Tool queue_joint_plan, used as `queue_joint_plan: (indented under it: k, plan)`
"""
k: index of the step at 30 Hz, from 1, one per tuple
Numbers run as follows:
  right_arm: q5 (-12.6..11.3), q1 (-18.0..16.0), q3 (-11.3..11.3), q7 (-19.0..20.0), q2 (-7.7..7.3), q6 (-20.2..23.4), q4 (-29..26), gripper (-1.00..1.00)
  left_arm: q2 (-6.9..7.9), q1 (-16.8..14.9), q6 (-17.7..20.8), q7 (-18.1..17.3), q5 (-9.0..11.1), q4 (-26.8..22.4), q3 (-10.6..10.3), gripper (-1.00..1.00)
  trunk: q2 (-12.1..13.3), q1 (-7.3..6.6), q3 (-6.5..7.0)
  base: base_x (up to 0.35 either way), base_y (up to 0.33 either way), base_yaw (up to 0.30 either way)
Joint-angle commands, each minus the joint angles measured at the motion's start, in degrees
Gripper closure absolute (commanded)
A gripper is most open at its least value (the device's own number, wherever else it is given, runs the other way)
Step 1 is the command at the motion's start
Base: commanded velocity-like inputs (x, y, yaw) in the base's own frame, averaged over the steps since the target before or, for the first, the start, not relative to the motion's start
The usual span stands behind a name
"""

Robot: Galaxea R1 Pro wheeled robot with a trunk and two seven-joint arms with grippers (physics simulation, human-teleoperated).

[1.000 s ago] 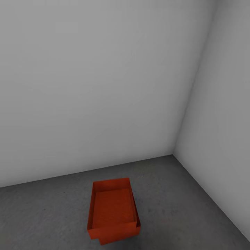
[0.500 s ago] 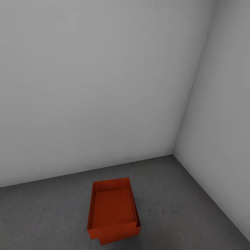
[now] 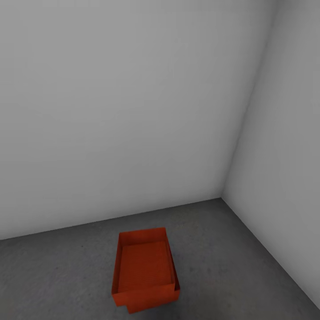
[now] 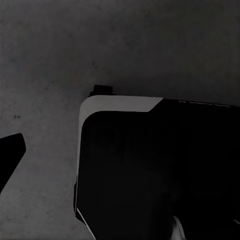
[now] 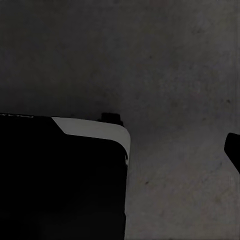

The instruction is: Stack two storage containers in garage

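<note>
Evidently the two storage containers [image 3: 146, 270] sat low in the head view, a little left of centre, on the dark grey floor [image 3: 231, 249] of the garage, near the corner where the pale back wall [image 3: 124, 111] met the side wall [image 3: 284, 178] at the right of the frame. One orange-red bin sat nested in the other, slightly askew, the lower one's corner poking out at the bottom edge, so the stack looked made. Both wrist views looked down on mottled concrete with a dark, pale-edged block of the robot's own body [image 4: 150, 170] across the lower part; a dark sliver showed at one edge of each, too little to tell whether the left or right jaws were wide or narrow. Judging by the thin ribbed walls and shallow depth, the bins would be light and fairly stiff, the ribbing giving some purchase; a rim on a long side would be the sensible place to pinch, since the walls might flex if squeezed mid-span
</note>
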Motion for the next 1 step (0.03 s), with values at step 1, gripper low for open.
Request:
queue_joint_plan:
  k: [1]
  plan:
    - [-0.5, -0.1, 0.5, -0.1, 0.03, -0.3, 0.2, -1.00, 0.01, 0.0, -0.1, -0.2, 0.1, 0.0, 0.4, -1.00, -0.1, 0.03, -0.11, 0.000, 0.000, 0.000]
